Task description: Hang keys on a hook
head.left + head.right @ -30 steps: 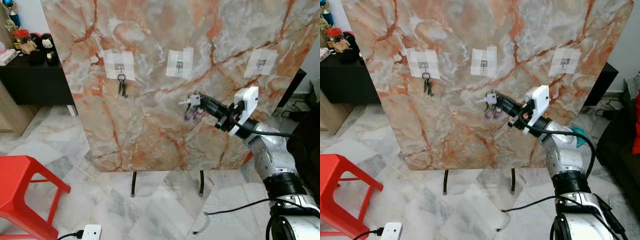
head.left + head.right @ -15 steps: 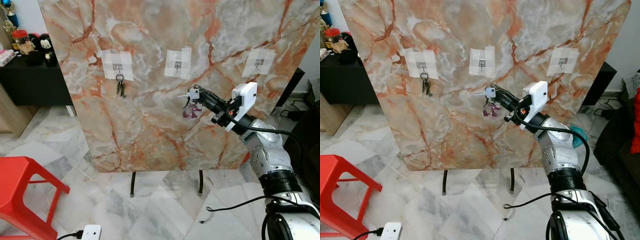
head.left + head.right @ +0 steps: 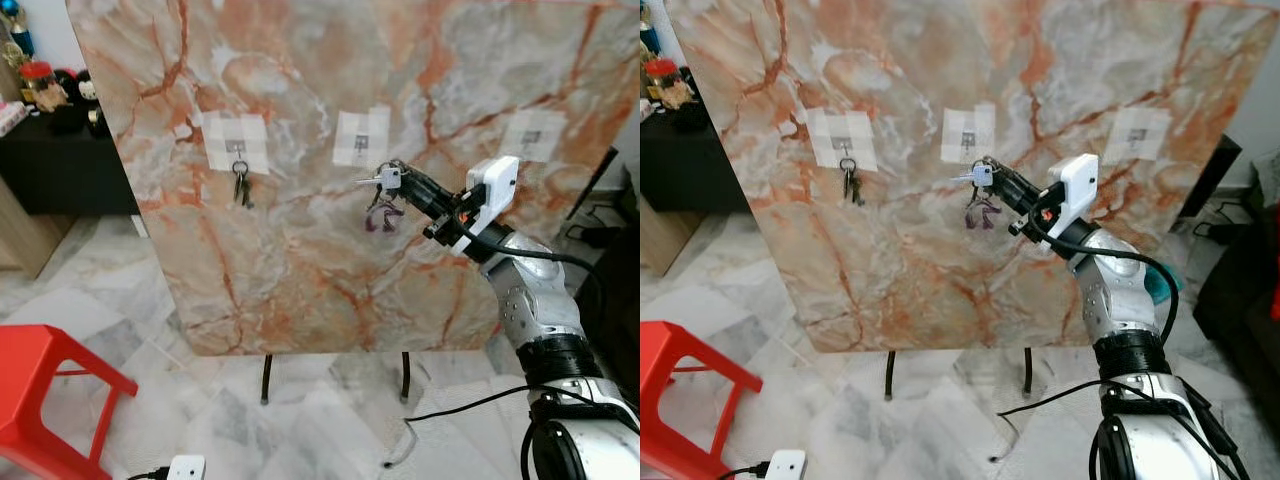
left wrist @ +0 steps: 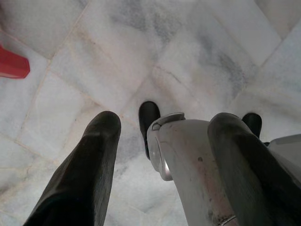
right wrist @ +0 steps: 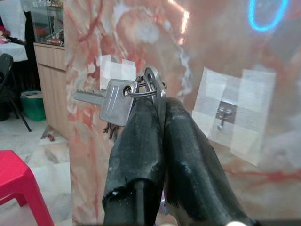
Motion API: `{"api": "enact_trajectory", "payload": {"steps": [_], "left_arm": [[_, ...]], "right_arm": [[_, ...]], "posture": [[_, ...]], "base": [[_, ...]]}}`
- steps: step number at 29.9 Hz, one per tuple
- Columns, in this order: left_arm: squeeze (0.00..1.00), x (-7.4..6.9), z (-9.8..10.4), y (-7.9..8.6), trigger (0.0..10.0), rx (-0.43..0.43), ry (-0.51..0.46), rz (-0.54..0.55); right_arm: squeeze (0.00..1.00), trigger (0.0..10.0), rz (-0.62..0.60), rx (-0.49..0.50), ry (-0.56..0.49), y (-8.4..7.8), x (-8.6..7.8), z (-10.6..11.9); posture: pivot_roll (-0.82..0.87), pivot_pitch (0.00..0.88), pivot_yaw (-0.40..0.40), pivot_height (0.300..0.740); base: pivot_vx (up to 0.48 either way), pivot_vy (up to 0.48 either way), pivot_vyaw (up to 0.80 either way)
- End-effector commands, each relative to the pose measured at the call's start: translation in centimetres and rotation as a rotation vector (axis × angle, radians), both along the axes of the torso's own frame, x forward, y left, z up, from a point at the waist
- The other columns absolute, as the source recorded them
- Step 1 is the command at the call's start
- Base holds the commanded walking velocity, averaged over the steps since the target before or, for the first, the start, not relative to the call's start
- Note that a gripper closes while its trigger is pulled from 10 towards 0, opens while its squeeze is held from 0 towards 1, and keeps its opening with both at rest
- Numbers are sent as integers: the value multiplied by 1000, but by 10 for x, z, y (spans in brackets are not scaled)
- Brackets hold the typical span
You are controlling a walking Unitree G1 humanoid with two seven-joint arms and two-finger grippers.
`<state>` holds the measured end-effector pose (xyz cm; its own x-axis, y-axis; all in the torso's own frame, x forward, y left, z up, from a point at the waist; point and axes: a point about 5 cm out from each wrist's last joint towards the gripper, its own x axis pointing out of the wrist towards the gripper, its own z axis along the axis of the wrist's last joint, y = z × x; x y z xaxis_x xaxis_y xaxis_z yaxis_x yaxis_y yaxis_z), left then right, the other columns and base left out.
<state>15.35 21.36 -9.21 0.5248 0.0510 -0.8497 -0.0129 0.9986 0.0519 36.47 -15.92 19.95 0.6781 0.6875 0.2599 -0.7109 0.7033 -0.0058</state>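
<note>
Just below the middle hook (image 3: 360, 137), the right pincer (image 3: 392, 178) pinches the keys (image 3: 383, 196), marble board (image 3: 300, 260) close behind.

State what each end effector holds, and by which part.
The right end effector pinches a bunch of keys by its ring, near the middle hook. The left end effector hangs idle, holding nothing.

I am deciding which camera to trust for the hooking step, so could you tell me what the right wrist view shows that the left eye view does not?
The right wrist view shows the fingers pinched on the key ring, a silver key sticking sideways. The left eye view shows all three taped hooks, another bunch of keys on the left one, and a red stool. Both show the right gripper, the middle hook and the marble board.
</note>
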Motion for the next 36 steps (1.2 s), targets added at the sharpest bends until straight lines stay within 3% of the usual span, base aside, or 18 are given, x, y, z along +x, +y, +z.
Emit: {"api": "enact_trajectory", "payload": {"steps": [1, 22, 36], "left_arm": [[0, 1, 0, 0, 10000, -1, 1, 0], [0, 5, 2, -2, 10000, -5, -14, 9], [0, 3, 0, -5, 10000, -11, -8, 20]], "right_arm": [[0, 10000, 1, -2, -32, 1, 2, 8], [0, 10000, 44, 29, -37, 2, 0, 9], [0, 10000, 97, 19, -58, 2, -4, 13]], "posture": [[21, 0, -57, 740], [14, 0, -69, 740], [5, 0, -83, 740]], "base": [[319, 0, 0], [316, 0, 0], [0, 0, 83]]}}
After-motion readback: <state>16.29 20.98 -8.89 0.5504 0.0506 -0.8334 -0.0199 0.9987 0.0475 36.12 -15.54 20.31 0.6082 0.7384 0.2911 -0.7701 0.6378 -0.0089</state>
